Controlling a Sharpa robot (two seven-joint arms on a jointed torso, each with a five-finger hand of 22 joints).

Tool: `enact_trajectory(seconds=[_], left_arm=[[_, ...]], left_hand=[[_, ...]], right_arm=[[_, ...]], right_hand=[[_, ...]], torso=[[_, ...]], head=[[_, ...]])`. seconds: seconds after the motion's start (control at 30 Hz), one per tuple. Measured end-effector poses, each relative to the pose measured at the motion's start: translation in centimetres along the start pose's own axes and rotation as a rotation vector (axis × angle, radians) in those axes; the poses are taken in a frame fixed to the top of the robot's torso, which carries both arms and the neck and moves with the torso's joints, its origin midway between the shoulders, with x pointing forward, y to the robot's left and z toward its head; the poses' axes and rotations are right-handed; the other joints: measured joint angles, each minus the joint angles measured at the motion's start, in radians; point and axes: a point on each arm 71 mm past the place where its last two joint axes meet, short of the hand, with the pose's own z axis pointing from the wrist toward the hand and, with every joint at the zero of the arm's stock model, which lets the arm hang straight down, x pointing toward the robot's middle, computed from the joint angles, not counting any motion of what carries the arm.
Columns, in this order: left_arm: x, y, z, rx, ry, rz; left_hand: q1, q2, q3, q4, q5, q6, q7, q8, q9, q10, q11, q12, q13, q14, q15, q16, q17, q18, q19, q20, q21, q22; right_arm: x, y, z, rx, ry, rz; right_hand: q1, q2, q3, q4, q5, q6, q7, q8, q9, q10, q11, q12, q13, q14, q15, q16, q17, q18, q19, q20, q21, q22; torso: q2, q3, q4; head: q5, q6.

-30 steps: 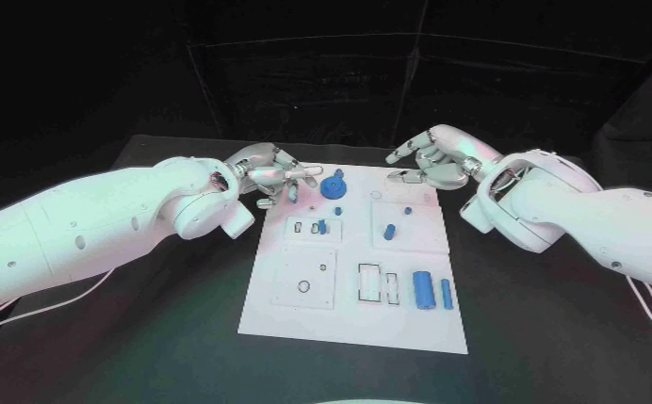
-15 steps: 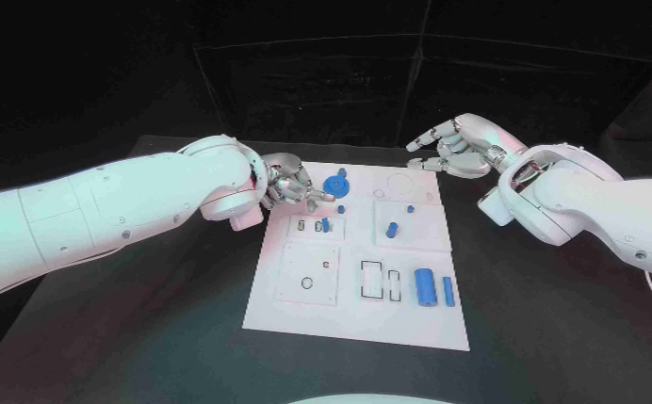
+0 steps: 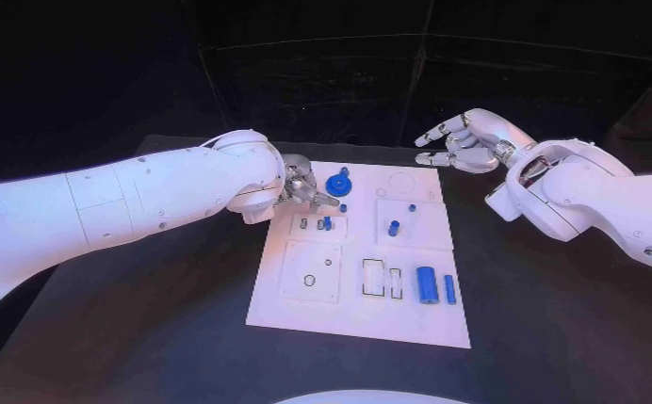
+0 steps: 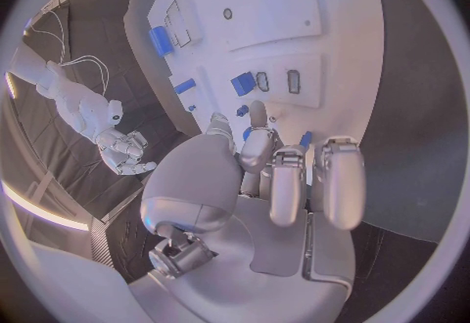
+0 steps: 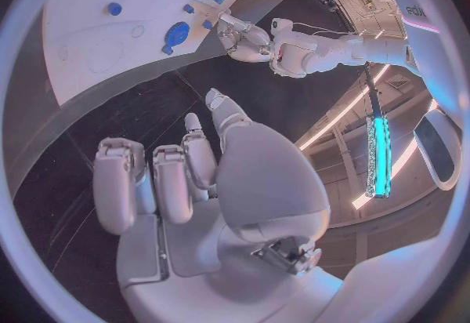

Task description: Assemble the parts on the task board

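Observation:
The white task board lies in the middle of the black table. A blue round disc sits near its far edge, with a small blue peg just in front of it. My left hand hovers at the disc's left side with bent fingers and holds nothing. In the left wrist view its fingers cover most of the disc. A blue piece stands in a slot. My right hand is raised off the board's far right corner, fingers loosely apart and holding nothing.
More blue parts lie on the board: a short piece, a small peg, a cylinder and a thin bar at the near right. Outlined recesses sit beside them. Dark curtains close off the back.
My left hand has moved right onto the board's far left part, up to the blue disc. My right hand has lifted back and right, off the board's far corner.

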Motion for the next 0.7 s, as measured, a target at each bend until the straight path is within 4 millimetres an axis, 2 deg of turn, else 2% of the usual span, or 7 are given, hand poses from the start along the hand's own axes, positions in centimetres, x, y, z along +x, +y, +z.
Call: enact_trajectory(seconds=[0.43,0.7], left_arm=[[0.8,-0.7,0.9,-0.029,0.038,0.046],[1.1,-0.7,1.3,-0.04,0.053,0.061]], left_hand=[[0.0,0.0,-0.01,0.0,0.0,-0.006,0.001,0.006,0.01,0.0,0.0,0.0,0.001,0.0,0.0,0.0,0.0,0.0,0.0,0.0,0.004,0.0],[0.0,0.0,-0.013,-0.003,0.0,-0.01,-0.003,0.006,0.013,0.0,0.0,0.0,0.0,0.0,0.0,0.0,0.0,0.0,0.0,0.0,0.004,0.0]], right_arm=[[0.1,-0.3,0.3,0.023,0.013,-0.006],[0.2,-0.3,0.3,0.03,0.021,-0.007]], right_hand=[[0.005,-0.005,-0.004,-0.004,0.006,0.0,0.0,0.0,-0.002,-0.016,-0.002,-0.022,0.0,0.0,0.0,-0.015,0.0,0.0,0.0,0.0,-0.016,0.0],[0.005,-0.005,-0.004,-0.004,0.006,0.0,0.0,0.0,-0.002,-0.016,-0.002,-0.022,-0.001,0.0,0.0,-0.015,0.0,0.0,0.0,0.0,-0.016,0.0]], torso=[[0.0,-0.0008,0.0007],[0.0,-0.0008,0.0007]], head=[[0.001,-0.001],[0.0,-0.007]])
